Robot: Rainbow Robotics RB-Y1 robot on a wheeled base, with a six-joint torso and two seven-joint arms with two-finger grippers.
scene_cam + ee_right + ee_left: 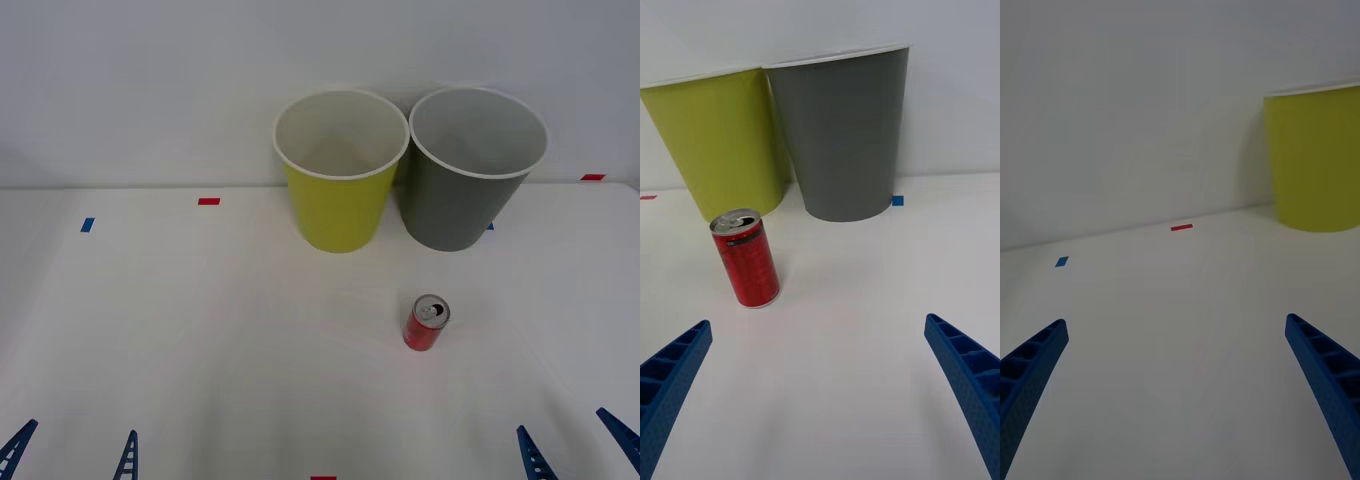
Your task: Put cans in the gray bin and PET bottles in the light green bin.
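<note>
Can: small red metal drink can [426, 323], upright on white table [200, 350]; prob. light, thin-walled, slippery.
Grip: you take mid-body, gently.
Claws: right claw [577, 446] & left claw [72, 448] open, empty.

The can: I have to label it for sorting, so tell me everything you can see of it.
The can is small, red and looks metal, with a silver top and pull tab; its mouth looks opened. It stands upright on the white table, alone, in front of the gray bin and apart from it. Nothing but the table touches it. The right gripper, jaws open, is nearest.
</note>
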